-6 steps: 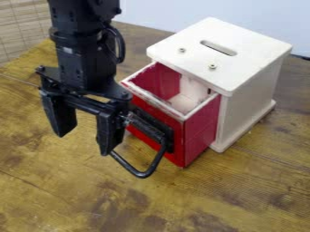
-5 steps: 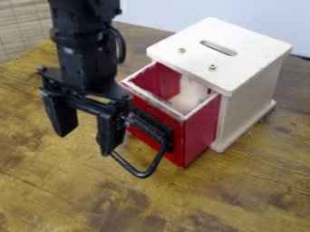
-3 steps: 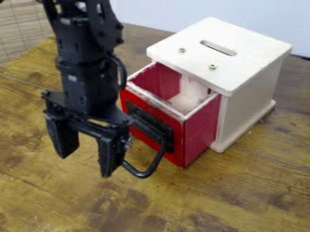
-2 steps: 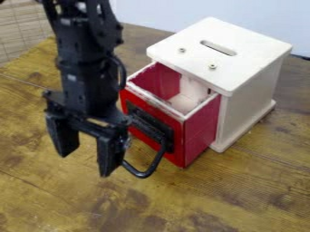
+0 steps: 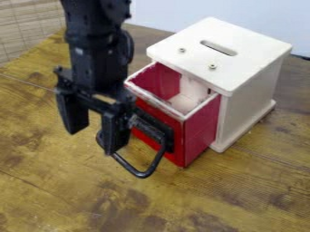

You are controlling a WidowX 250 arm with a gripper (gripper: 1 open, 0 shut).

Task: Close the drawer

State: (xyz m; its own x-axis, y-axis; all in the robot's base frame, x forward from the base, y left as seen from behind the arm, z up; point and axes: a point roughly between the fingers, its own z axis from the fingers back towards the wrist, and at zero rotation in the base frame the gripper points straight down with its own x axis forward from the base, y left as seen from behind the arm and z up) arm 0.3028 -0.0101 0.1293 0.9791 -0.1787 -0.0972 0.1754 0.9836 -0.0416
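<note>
The red drawer (image 5: 182,116) stands pulled out of the white wooden housing (image 5: 242,72), open at the top. Its black front plate (image 5: 152,129) faces front left, and the black wire loop handle (image 5: 141,159) sticks out from it above the table. My black gripper (image 5: 92,123) is open and empty, pointing down just left of the drawer front. Its right finger (image 5: 115,127) is close to the front plate and above the handle; I cannot tell whether it touches.
The wooden table (image 5: 72,195) runs around the box. A woven mat (image 5: 27,32) lies at the back left corner. The housing has a slot on top (image 5: 219,46).
My gripper dropped lower and nearer the front, then rose and shifted right toward the drawer front. The drawer stays open about the same amount.
</note>
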